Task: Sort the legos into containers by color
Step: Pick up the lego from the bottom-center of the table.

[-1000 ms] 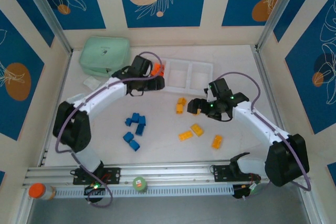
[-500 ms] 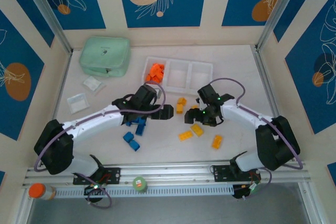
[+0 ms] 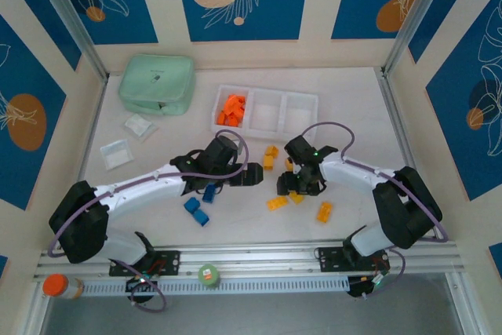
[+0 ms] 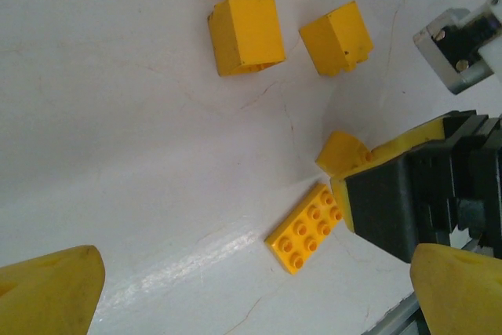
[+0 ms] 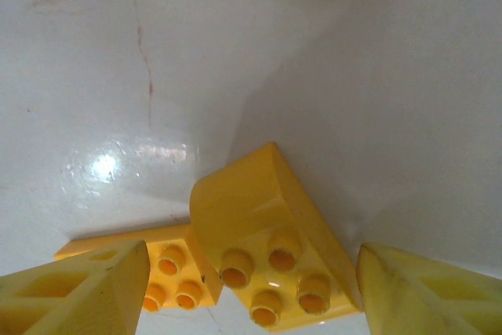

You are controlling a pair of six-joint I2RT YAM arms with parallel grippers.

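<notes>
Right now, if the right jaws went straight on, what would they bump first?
Probably the yellow rounded brick: it sits right between the open right jaws, beside a flat yellow brick. How close, I can't tell.

No readable text, labels or numbers.

You're looking at a glossy, smooth yellow plastic studded brick (image 5: 263, 225) on a shiny, hairline-cracked white tabletop (image 5: 353, 76).

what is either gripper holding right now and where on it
Nothing is held. The right gripper is open, straddling a rounded yellow brick and not yet closed on it. The left gripper is open and empty.
</notes>
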